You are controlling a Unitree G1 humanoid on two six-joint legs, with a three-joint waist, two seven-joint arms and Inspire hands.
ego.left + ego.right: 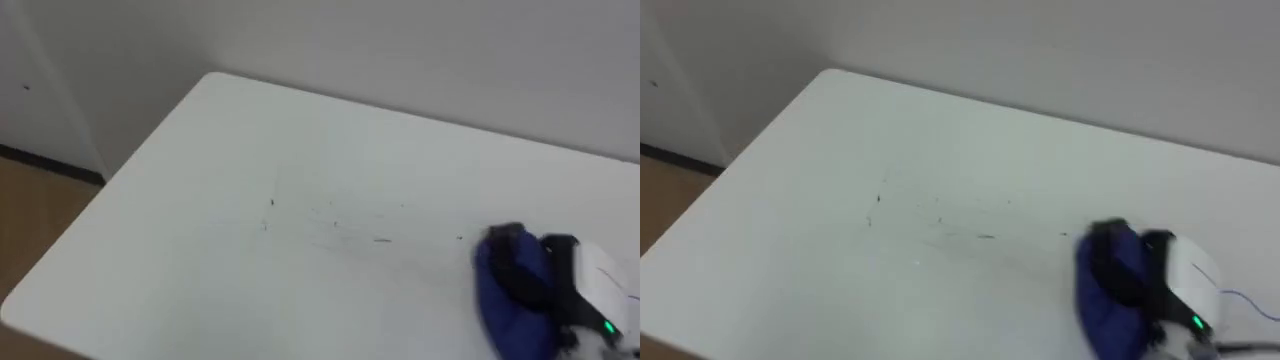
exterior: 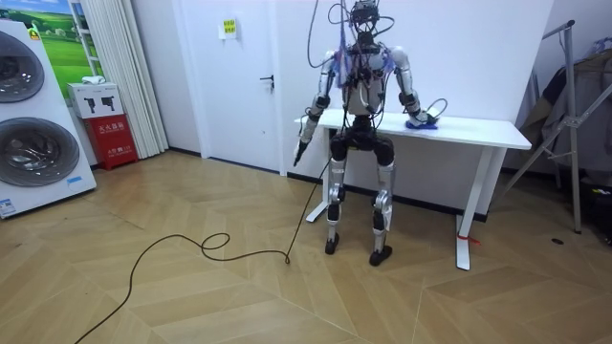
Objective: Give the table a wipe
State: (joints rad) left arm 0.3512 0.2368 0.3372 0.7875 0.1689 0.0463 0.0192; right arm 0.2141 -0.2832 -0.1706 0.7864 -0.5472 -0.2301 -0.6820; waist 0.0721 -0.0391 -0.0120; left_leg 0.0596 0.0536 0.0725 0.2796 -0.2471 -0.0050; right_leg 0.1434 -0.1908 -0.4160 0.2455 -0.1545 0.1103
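A white table (image 1: 200, 150) stands against the wall, and I stand at its front side. Faint dark marks (image 1: 330, 225) speckle its middle. A bunched blue cloth (image 1: 505, 300) lies on the tabletop at the lower right, to the right of the marks. My right hand (image 1: 590, 285) rests on the cloth, its dark fingers curled into the folds. In the room view the cloth (image 2: 419, 121) sits on the table (image 2: 478, 129) in front of me. My left hand (image 2: 304, 129) hangs at my side by the table's end, off the tabletop.
The table's left end (image 1: 100, 200) drops off to wooden floor (image 1: 30, 200). In the room view, washing machines (image 2: 29, 124) and a red box (image 2: 112, 139) stand at the left, a door (image 2: 244, 76) behind me, and a metal rack (image 2: 574, 124) at the right.
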